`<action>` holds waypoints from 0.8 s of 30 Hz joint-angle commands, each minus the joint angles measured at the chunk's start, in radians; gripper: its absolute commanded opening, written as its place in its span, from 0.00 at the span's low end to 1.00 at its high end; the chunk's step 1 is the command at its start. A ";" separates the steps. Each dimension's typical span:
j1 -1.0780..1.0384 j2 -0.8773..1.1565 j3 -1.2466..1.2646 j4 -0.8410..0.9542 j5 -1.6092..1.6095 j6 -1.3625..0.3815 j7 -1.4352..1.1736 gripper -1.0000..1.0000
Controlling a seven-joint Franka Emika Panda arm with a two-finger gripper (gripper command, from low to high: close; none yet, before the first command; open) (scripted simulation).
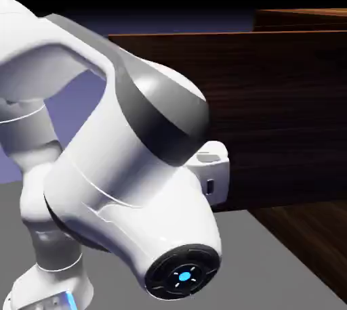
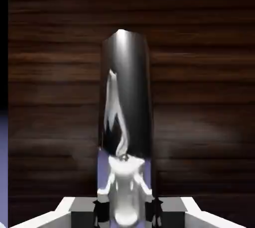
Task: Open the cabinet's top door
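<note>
The dark wood-grain cabinet (image 1: 305, 21) fills the exterior view's right. Its top door (image 1: 284, 112) stands swung out from the cabinet body, with its free edge toward the arm. My white hand (image 1: 213, 166) sits at that edge, and my own arm hides the fingers there. In the hand view the silver bar handle (image 2: 127, 92) rises large and upright from between the fingertips, with the door's wood (image 2: 199, 97) close behind it. My gripper (image 2: 127, 207) is shut on the handle's lower end, a dark finger pad (image 2: 102, 209) on either side.
The lower door panel (image 1: 312, 241) lies below the swung-out door. Grey table (image 1: 271, 281) shows in front of it. My arm's bulky elbow and forearm (image 1: 129, 187) block much of the exterior view. A blue-violet strip of backdrop (image 2: 3, 162) shows past the door's edge.
</note>
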 commanded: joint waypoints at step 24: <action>0.857 -0.545 -0.562 0.390 -0.151 0.049 0.382 0.00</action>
